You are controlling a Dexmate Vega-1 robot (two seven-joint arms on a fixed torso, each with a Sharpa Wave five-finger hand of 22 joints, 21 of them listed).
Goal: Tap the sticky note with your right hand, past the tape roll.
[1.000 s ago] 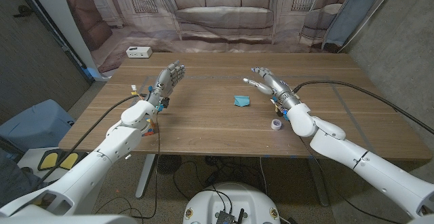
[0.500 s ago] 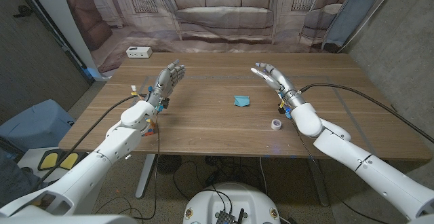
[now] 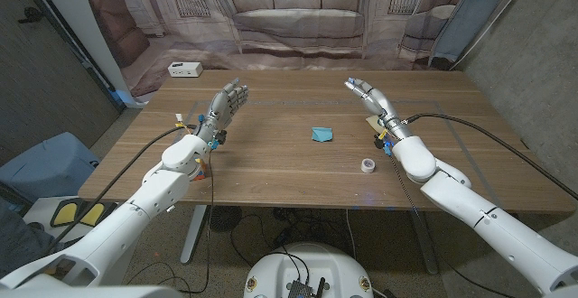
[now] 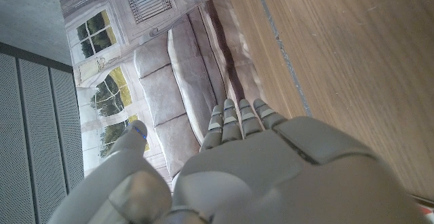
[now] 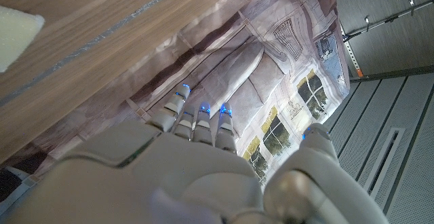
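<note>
Wooden table (image 3: 271,158), printed sofa backdrop behind it. The sticky note (image 3: 321,135), blue and a bit crumpled, lies near the table's middle, slightly to your right side. The tape roll (image 3: 368,165), small and white, sits nearer the front edge, to the right of the note and apart from it.

Your right hand (image 3: 374,102) is up off the table, beyond and to the right of the note, fingers spread and reaching toward the backdrop, holding nothing. The right wrist view shows the same: fingers (image 5: 196,119) apart and extended, nothing in the palm. Judging by this, the tap isn't landed at this moment; the hand is well apart from the note.

To do it well: bring the hand in toward the middle and down onto the note, coming from the far side so your forearm stays above the roll. Keep the wrist high, lead with the fingertips, touch lightly; the paper is loose and will likely slide if you drag.

Left hand (image 3: 223,108) stands raised on its side of the table, fingers up and apart, empty. Leave it parked.
</note>
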